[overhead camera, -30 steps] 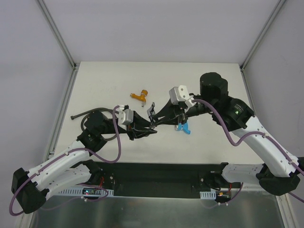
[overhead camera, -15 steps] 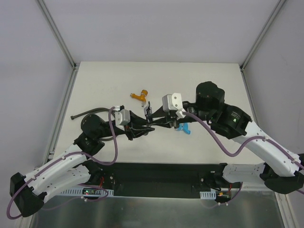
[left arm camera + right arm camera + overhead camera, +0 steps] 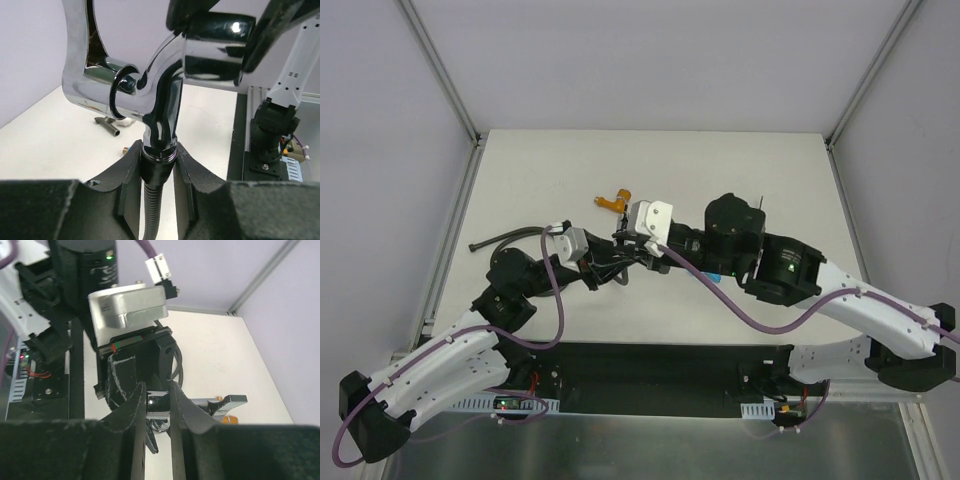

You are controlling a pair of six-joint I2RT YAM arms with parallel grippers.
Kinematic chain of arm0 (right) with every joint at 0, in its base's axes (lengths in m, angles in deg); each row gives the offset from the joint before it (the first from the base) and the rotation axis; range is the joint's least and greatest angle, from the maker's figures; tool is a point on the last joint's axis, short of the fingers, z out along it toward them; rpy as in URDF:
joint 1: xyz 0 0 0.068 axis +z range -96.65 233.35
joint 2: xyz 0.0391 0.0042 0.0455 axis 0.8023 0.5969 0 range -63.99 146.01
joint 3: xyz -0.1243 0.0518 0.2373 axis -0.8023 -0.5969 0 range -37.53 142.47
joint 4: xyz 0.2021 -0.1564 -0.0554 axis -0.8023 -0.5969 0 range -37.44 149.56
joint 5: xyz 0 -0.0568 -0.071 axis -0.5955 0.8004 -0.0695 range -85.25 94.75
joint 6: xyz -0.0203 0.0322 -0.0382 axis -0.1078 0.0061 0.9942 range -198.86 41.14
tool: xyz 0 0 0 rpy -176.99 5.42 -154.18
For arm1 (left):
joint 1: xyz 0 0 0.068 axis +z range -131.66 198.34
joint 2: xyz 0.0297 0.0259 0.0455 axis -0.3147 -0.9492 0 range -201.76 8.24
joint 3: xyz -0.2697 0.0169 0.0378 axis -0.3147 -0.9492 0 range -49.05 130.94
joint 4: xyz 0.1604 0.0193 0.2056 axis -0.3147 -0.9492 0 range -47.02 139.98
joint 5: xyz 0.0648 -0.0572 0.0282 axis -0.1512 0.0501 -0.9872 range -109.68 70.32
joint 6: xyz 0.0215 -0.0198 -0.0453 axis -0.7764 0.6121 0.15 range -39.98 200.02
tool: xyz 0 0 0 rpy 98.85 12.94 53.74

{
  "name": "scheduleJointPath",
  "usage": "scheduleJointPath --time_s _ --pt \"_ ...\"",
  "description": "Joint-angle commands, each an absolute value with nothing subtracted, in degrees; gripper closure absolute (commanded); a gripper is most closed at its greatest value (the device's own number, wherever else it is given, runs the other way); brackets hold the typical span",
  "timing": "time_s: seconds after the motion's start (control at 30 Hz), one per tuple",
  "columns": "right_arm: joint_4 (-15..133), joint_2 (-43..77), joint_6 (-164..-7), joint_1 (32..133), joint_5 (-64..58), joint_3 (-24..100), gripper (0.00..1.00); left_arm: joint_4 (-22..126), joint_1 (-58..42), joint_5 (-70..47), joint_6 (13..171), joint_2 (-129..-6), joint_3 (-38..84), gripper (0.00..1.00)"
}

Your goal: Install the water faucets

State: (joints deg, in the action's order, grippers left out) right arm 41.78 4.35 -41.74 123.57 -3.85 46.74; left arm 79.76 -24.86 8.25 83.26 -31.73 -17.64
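Note:
The shiny chrome faucet [image 3: 165, 100] is held between both grippers above the table. My left gripper [image 3: 158, 156] is shut on the end nut of the dark flexible hose [image 3: 150, 210], right under the faucet's base. My right gripper [image 3: 158, 396] is shut on the chrome faucet's body [image 3: 159, 407]; its lever handle [image 3: 225, 401] sticks out to the right. In the top view the left gripper [image 3: 608, 268] and the right gripper [image 3: 626, 246] meet mid-table. The orange-brass faucet [image 3: 615, 203] lies on the table just behind them. The blue faucet is partly hidden, and the dark grey-brown one shows in the left wrist view.
The rest of the hose [image 3: 502, 240] loops on the table at the left, its free end [image 3: 107, 125] lying open. The right arm [image 3: 760, 255] stretches across the table's middle. The black front rail [image 3: 650, 365] runs along the near edge.
Both grippers have shifted left with the chrome faucet between them. The right arm has reached further left and now covers part of the blue faucet that showed before.

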Motion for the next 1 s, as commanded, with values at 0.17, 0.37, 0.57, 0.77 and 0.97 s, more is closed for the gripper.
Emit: scheduleJointPath --time_s 0.17,0.37,0.57,0.77,0.97 --pt "34.6 14.41 -51.35 132.01 24.49 50.1 0.98 86.63 -24.81 -6.4 82.75 -29.47 -16.1 1.0" --pt "35.3 16.17 -56.27 134.03 32.26 50.62 0.98 85.58 -24.9 -10.97 82.13 -28.76 -16.36 1.0" --pt "29.86 16.52 -59.26 134.47 31.38 54.92 0.72 84.96 -24.9 -7.39 80.72 -30.25 -15.83 1.0" --pt "21.69 14.24 -59.44 134.39 30.34 62.31 0.29 85.93 -24.9 1.05 81.51 -32.89 -15.04 1.0" --pt "12.9 9.85 -58.65 129.57 17.99 68.2 0.12 86.81 -24.81 10.37 82.04 -34.82 -14.16 1.0"
